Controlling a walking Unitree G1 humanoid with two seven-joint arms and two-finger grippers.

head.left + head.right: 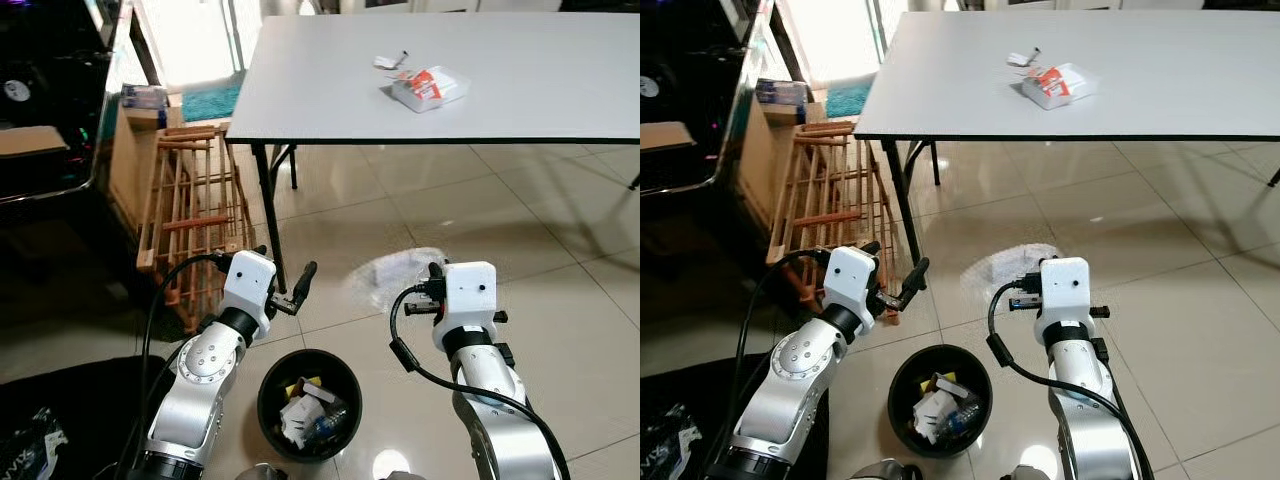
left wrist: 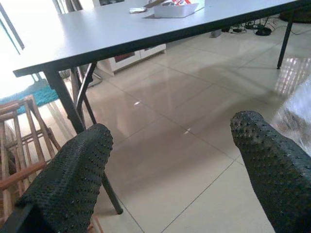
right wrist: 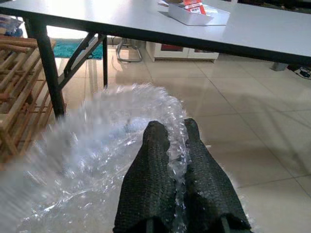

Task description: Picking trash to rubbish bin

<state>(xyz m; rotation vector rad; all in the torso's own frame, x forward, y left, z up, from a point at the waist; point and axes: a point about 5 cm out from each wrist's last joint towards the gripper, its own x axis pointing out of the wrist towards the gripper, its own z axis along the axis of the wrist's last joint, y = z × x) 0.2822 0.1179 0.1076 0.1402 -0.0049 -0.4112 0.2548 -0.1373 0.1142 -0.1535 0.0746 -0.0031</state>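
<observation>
The right gripper (image 3: 176, 160) jaws pinch the bubble wrap (image 3: 97, 155); the left gripper (image 2: 170, 160) jaws are spread.

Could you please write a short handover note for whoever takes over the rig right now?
Right gripper: shut on a sheet of bubble wrap, held above the floor ahead of the bin.
Left gripper: open, holding nothing, raised beside the bin.
Rubbish bin: black, on the floor between the arms, already holding some trash.
Table: a red-and-white packet and a small wrapper lie on it.
Done: bubble wrap gripped.
Left: bring it over the bin and release; then likely the table items.
</observation>
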